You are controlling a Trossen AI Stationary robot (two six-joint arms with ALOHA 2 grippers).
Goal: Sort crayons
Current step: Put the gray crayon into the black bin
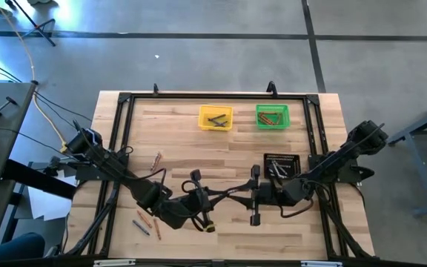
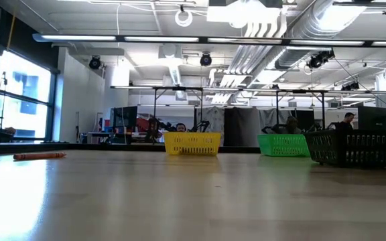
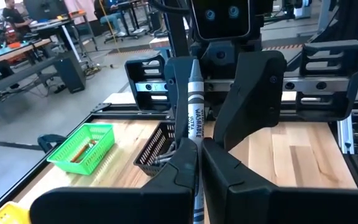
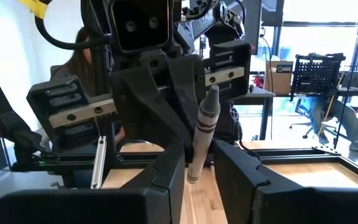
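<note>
Lower middle of the high view: left gripper pinches one grey crayon, right gripper part open around it.

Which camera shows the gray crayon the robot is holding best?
The left wrist view: the gray crayon fills the middle, its label readable, pinched by the left end effector. The right wrist view shows it too. From above, arms hide it; the low view misses it.

Grey paper-wrapped crayon with black print stands upright, pinched in the left claw above bench centre-near. Loose thin crayons: orange-brown pair on bench left of centre; small group, orange and grey-blue, at near left. More lie inside the yellow bin, the green bin and the black tray; counts unreadable. One orange-brown crayon lies flat, far left in low view.
</note>
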